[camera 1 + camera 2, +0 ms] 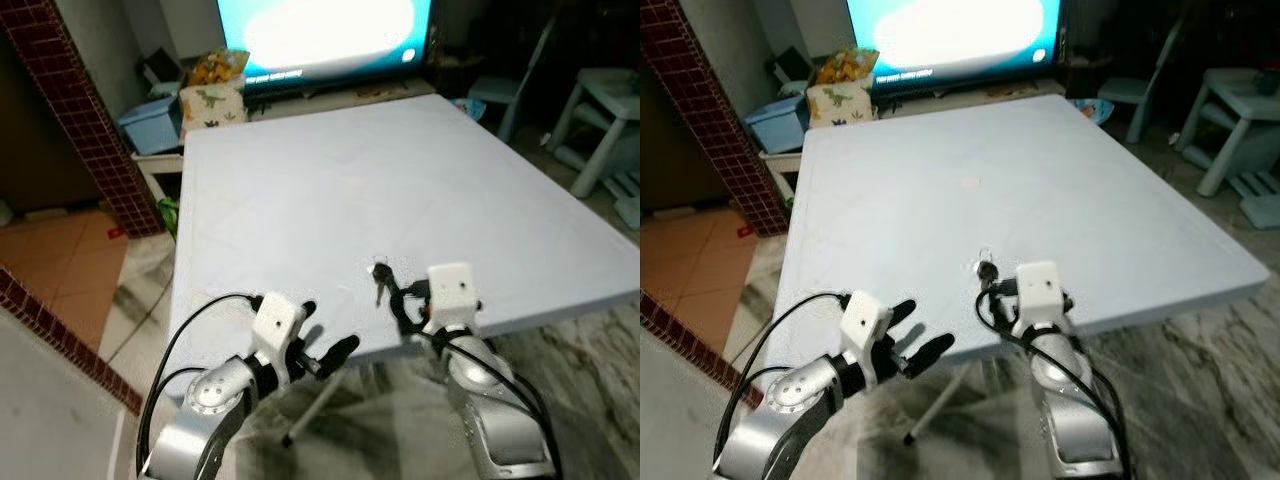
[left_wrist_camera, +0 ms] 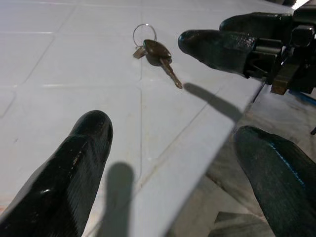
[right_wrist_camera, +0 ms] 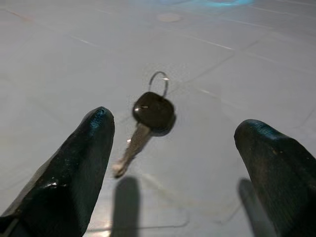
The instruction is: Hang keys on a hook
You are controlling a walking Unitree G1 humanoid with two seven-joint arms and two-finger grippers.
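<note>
Keys (image 1: pixel 380 275) on pale tabletop (image 1: pixel 330 190), near its front edge; both grippers close by.

Item: dark-headed key on a thin metal ring, flat on the tabletop, untouched. Right gripper (image 3: pixel 175 148): low over the front edge, fingers spread wide, the keys lying just ahead between the two tips, no contact. Left gripper (image 1: pixel 322 345): at the front edge, to the left of the keys, fingers apart, holding nothing. Background: lit screen (image 1: pixel 325 35) beyond the far edge; red-tiled column (image 1: pixel 85 120) at left.
</note>
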